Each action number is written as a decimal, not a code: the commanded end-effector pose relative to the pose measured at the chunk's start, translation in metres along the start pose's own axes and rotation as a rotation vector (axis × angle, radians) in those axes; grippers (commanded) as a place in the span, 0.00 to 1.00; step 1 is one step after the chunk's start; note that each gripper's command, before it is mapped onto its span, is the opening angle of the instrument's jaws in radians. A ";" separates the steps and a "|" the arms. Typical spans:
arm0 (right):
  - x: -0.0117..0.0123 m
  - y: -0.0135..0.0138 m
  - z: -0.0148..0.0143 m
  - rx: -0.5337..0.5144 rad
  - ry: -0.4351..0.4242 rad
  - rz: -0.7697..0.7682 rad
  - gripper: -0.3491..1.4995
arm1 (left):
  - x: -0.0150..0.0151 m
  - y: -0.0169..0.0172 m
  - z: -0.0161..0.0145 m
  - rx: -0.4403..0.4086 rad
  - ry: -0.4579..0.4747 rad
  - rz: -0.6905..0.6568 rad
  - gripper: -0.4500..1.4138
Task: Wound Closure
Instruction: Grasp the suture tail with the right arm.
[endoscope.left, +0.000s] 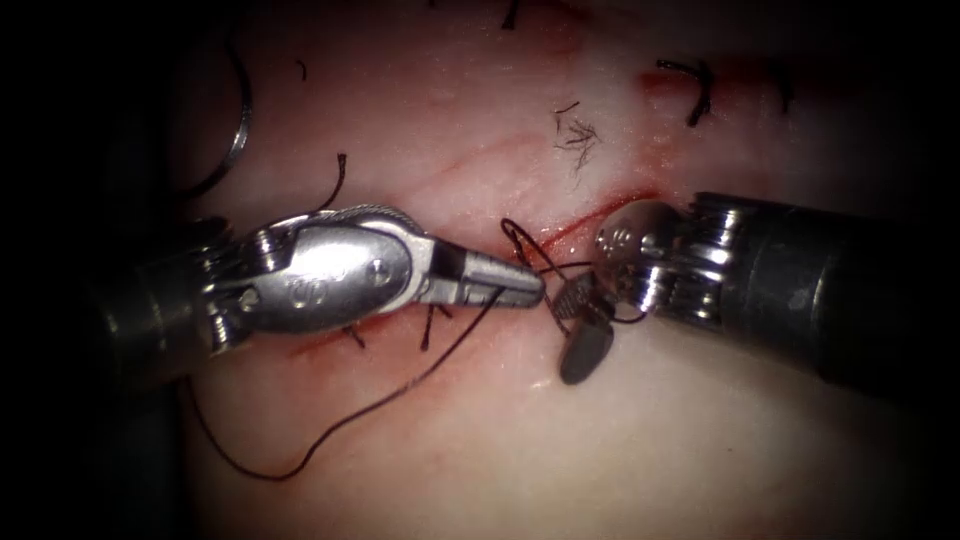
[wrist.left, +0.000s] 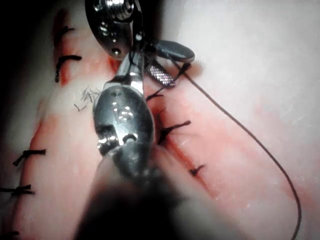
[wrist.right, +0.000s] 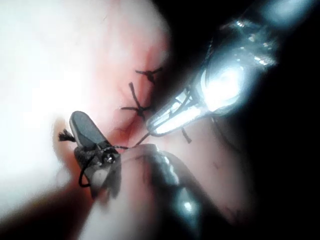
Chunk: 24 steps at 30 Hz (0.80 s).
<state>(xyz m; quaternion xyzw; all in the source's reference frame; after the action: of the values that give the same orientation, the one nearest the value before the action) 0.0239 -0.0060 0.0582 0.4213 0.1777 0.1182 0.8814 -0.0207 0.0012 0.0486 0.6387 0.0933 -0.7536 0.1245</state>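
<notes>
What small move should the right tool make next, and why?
Probably shut the right tool on the short thread end beside its open jaws. A thread loop seems to lie round that tool, the left tool holds the long thread, and the needle lies free, left of the cut.

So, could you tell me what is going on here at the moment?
Two needle drivers meet over the cut in the tissue. The left tool has its jaws shut on the thread, which trails away in a long loop across the tissue. The right tool has its jaws open, with thread looped around them. The needle lies unheld at the tissue's far left edge.
</notes>
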 end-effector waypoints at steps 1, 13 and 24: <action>0.0009 0.0004 0.0004 -0.003 0.001 -0.002 0.70 | -0.0003 -0.0007 0.0004 -0.003 -0.005 0.003 0.05; -0.0006 -0.0003 0.0033 -0.091 -0.003 -0.011 0.61 | -0.0002 -0.0005 0.0002 -0.006 -0.007 0.004 0.05; 0.0024 -0.0017 0.0024 -0.288 0.032 0.146 0.00 | -0.0002 -0.0004 0.0002 -0.008 -0.009 0.004 0.05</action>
<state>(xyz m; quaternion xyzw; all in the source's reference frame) 0.0265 -0.0083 0.0575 0.3012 0.1403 0.2141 0.9186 -0.0204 0.0010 0.0484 0.6339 0.0967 -0.7564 0.1288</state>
